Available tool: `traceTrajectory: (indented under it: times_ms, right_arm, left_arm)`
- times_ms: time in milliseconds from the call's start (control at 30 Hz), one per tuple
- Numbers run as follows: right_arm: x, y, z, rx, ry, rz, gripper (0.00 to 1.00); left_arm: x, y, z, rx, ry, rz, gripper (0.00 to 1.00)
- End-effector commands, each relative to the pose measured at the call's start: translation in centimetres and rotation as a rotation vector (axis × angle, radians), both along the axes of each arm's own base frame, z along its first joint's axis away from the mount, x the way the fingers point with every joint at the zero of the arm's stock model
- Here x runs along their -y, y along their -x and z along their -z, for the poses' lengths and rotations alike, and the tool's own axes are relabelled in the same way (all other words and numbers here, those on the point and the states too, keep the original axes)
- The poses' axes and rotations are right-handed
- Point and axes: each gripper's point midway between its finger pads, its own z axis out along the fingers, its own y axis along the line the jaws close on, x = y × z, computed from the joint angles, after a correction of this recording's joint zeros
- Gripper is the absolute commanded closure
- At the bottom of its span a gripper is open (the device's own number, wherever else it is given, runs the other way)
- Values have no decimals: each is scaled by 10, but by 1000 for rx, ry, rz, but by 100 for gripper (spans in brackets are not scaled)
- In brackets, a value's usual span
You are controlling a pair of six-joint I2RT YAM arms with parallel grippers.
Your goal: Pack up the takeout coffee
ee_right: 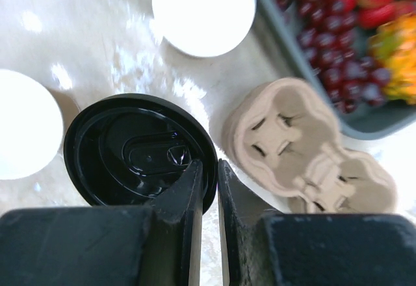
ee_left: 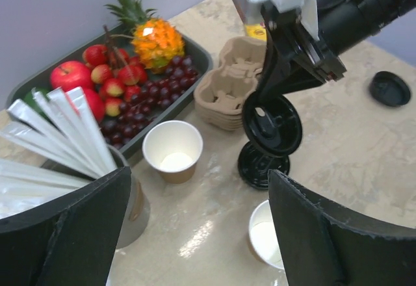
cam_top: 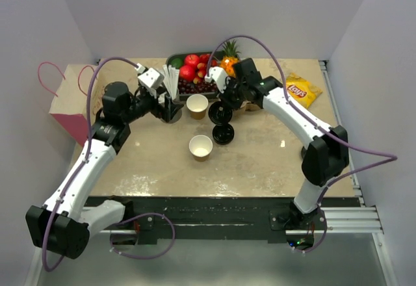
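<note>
No lidded takeout coffee shows in any view. Two lidless paper cups stand on the table, one farther [cam_top: 197,106] [ee_left: 172,151] and one nearer [cam_top: 201,147] [ee_left: 268,237]. My right gripper [cam_top: 218,108] [ee_right: 209,175] is shut on the rim of a black lid [cam_top: 220,113] [ee_right: 136,153] [ee_left: 273,123], holding it tilted just above a stack of black lids [cam_top: 223,134] [ee_left: 261,166]. My left gripper [cam_top: 166,109] [ee_left: 201,234] is open with nothing held between its fingers. It hangs beside a dark holder of white sticks [cam_top: 171,88] [ee_left: 58,130].
A stack of pulp cup carriers [ee_left: 231,81] [ee_right: 305,149] lies by the dark fruit tray [cam_top: 172,58] [ee_left: 195,49]. Another loose black lid [ee_left: 390,88] rests farther right. A yellow chip bag [cam_top: 300,91] lies at the back right, a pink paper bag [cam_top: 68,107] at the left edge.
</note>
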Motion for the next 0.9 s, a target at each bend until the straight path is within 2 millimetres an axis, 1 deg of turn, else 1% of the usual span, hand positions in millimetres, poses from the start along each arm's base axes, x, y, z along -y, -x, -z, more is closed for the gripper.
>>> traceTrajectory:
  times_ms: [0, 33, 67, 100, 133, 167, 200, 233, 267, 300, 333, 367, 400, 433, 500, 567, 600, 633, 667, 733, 800, 867]
  right_arm:
    - [-9, -3, -63, 141, -167, 81, 100]
    - [-6, 0, -78, 176, -195, 87, 100]
    - [-5, 5, -74, 178, -198, 85, 100]
    - [-7, 3, -84, 228, -230, 80, 100]
    - [-6, 4, -88, 258, -246, 77, 100]
    - [-1, 14, -88, 282, -264, 75, 100]
    - [-5, 10, -103, 357, -319, 75, 100]
    - [-3, 10, -109, 392, -343, 96, 100]
    - [1, 16, -105, 399, -369, 117, 100]
    - [-3, 15, -115, 446, -410, 116, 100]
    - [-2, 15, -116, 464, -423, 123, 100]
    - [-3, 18, -110, 460, -424, 119, 100]
    - [-7, 19, -114, 474, -438, 103, 100]
    - [-10, 22, -116, 478, -446, 87, 100]
    - [-17, 25, -122, 489, -471, 69, 100]
    - [-20, 24, -124, 499, -476, 78, 100]
    - [-25, 23, -119, 489, -469, 74, 100]
    - [-26, 21, -115, 483, -462, 78, 100]
    - [-27, 21, -115, 479, -465, 82, 100]
    - [-28, 20, -113, 468, -465, 85, 100]
    - [-31, 22, -112, 457, -461, 80, 100]
    - [-33, 23, -110, 449, -456, 74, 100]
  left_arm:
    - [28, 24, -17, -10, 118, 117, 11]
    - [32, 25, -14, -32, 124, 133, 12]
    - [35, 27, -9, -73, 141, 137, 13]
    - [38, 28, -6, -95, 152, 144, 13]
    - [42, 30, 2, -124, 158, 163, 12]
    - [45, 30, 4, -134, 168, 172, 11]
    - [48, 31, 6, -139, 166, 184, 11]
    - [51, 27, 8, -146, 160, 188, 5]
    - [52, 25, 8, -150, 158, 188, 5]
    - [54, 22, 7, -151, 158, 191, 4]
    - [58, 20, 7, -159, 157, 213, 4]
    - [61, 19, 7, -156, 153, 220, 4]
    - [66, 18, 11, -171, 149, 228, 4]
    - [69, 15, 7, -166, 151, 229, 3]
    - [78, 14, 7, -175, 151, 243, 3]
    - [82, 10, 7, -189, 154, 242, 3]
    - [88, 10, 7, -193, 153, 262, 3]
    - [90, 11, 9, -200, 151, 271, 4]
    - [94, 9, 3, -172, 163, 281, 4]
    - [97, 5, 10, -192, 162, 269, 4]
    - [95, -4, 10, -199, 169, 217, 5]
    - [95, -8, 9, -198, 173, 207, 10]
